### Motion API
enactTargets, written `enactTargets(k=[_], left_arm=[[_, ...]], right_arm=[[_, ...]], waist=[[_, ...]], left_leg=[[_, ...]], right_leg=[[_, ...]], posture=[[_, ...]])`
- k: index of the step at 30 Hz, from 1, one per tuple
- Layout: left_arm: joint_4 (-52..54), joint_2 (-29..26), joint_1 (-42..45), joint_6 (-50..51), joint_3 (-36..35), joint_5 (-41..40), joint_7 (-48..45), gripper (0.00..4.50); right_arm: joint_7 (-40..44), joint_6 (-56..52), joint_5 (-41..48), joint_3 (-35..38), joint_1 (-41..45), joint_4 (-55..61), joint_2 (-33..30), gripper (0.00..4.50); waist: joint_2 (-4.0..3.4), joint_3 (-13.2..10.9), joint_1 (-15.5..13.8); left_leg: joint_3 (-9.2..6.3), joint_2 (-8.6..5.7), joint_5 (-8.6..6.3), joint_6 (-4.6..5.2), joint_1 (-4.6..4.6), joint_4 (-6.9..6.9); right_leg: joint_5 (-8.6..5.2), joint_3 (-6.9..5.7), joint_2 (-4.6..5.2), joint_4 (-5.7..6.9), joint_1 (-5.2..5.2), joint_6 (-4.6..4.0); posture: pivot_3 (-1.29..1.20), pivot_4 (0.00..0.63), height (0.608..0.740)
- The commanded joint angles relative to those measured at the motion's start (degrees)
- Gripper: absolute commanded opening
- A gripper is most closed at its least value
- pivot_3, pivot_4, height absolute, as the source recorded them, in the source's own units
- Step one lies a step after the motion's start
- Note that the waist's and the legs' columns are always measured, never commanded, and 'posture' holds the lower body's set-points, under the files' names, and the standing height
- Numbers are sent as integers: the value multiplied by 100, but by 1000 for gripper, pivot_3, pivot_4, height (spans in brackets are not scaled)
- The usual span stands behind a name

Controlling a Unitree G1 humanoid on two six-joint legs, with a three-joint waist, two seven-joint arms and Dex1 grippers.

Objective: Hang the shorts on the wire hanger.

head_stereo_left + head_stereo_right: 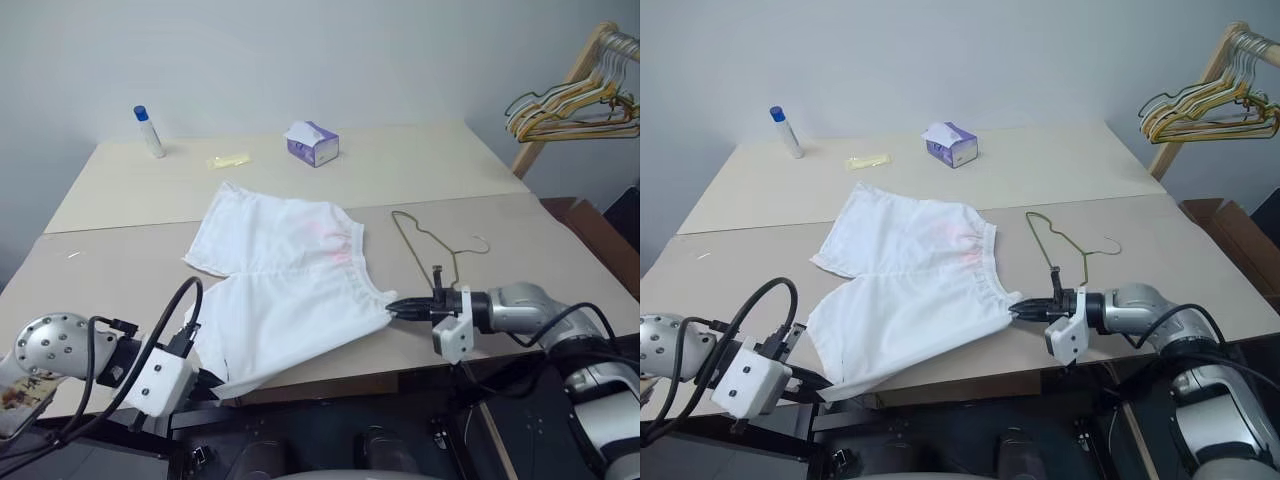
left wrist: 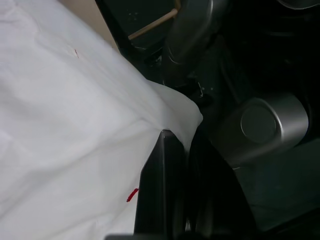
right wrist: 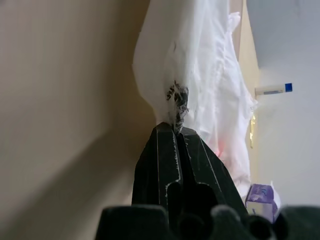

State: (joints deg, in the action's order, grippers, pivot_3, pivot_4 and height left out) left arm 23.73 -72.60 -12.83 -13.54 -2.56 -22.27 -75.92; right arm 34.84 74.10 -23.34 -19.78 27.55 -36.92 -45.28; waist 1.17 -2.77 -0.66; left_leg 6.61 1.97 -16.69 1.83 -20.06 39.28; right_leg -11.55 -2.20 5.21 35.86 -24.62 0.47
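Both end effectors clamped on shorts [image 1: 285,280].
Left end effector [image 2: 186,142] pinches hem corner, right end effector [image 3: 176,131] waistband corner; left wrist view shows red mark.

Tissue box [image 1: 313,143], bottle [image 1: 149,131] and yellow wrapper [image 1: 228,160] lying on the desk's [image 1: 420,170] far half; bunched hangers [image 1: 575,105] hanging at right.

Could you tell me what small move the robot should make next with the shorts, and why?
Probably let go of the shorts and move the right gripper to the wire hanger. The left gripper and right gripper are both shut on the shorts' near corners, and the hanger lies flat on the table just beyond the right gripper.
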Motion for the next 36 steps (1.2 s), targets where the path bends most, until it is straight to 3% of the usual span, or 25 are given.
enactTargets(k=[1,2,5,10,14,15,18,24,31,36], left_arm=[[-62,105,-47,7,-329,88,-9,0],[-94,150,-35,48,-393,86,16,475],[-192,132,-105,124,-744,-191,-273,1307],[-110,103,-388,688,-1827,-1001,-966,2883],[-298,153,22,1367,-2260,-1571,-992,4191],[-337,159,208,1543,-2286,-1712,-944,4480],[-462,253,864,2058,-2155,-1939,-556,4480],[-245,1203,2120,3231,-1283,-2082,1000,4480],[-53,2080,2893,3902,-546,-1986,1737,4480],[-35,2267,2858,3652,-302,-1546,1657,4480]], right_arm=[[-18,-436,392,180,-342,724,-254,41],[19,-601,520,183,-470,905,-312,487],[265,-1066,861,161,-763,1369,-603,1346],[567,-1506,1359,192,-1135,1821,-985,3061],[733,-1844,1725,350,-1386,1949,-1200,4460],[855,-2013,1897,384,-1456,1999,-1298,4500],[1255,-3111,2977,662,-1793,2303,-1479,4500],[1125,-6292,4667,1657,-2101,3158,-1325,4500],[231,-9615,4259,1692,-1654,3435,-1109,4500],[-140,-10936,3687,1380,-907,2911,-626,4500]], waist=[[2,-3,0],[3,-4,-2],[7,-9,0],[18,-24,0],[19,-55,-7],[20,-68,-24],[23,-93,-73],[36,-114,-89],[40,-117,-72],[40,-115,19]], left_leg=[[-1,0,-2,3,7,0],[-1,1,-4,6,15,0],[-4,8,-7,11,32,0],[-4,18,-13,18,39,-2],[-5,19,-14,17,41,-3],[-6,19,-14,17,41,-3],[-10,15,-14,18,41,-3],[-15,13,-15,20,36,-3],[-18,3,-17,17,11,-3],[-18,-4,-17,17,-11,-2]], right_leg=[[-8,0,1,-1,6,-2],[-21,0,1,-4,15,-8],[-29,0,5,-5,33,0],[-38,2,5,-7,35,2],[-45,0,3,-4,35,-1],[-45,1,4,-4,35,0],[-46,0,7,-5,37,1],[-23,3,6,-4,40,35],[-7,-2,7,-11,26,18],[4,-4,-1,-17,26,0]], posture=[[118,43,740],[120,44,740],[116,48,740],[120,57,740],[128,65,740],[130,66,740],[128,66,740],[97,59,740],[61,45,740],[46,33,740]])
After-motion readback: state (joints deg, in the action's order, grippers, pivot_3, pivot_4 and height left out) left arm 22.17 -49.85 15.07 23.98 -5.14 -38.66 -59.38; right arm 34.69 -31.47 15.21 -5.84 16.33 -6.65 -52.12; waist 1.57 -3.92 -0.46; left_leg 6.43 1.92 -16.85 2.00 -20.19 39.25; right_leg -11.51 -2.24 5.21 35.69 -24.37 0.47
